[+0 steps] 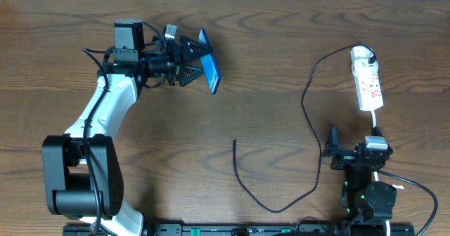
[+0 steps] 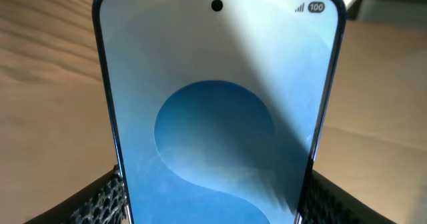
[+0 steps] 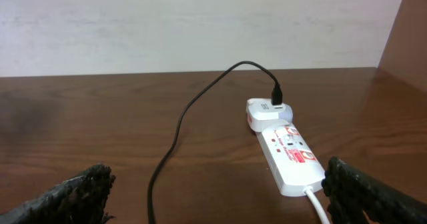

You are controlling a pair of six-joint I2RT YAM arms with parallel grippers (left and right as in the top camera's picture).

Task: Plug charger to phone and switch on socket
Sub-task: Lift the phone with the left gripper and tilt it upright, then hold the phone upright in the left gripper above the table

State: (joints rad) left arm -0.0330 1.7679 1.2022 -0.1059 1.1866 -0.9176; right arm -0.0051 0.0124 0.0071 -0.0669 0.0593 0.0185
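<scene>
One phone inside left pincer

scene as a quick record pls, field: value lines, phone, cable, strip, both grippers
phone: screen lit blue, gripped by its side edges
left gripper: shut on phone, just left of the table's middle
right gripper: open, empty, facing the socket
charger: one end in the white adapter on the socket; free tip loose on the table, not in the phone
socket: white strip, far right
</scene>
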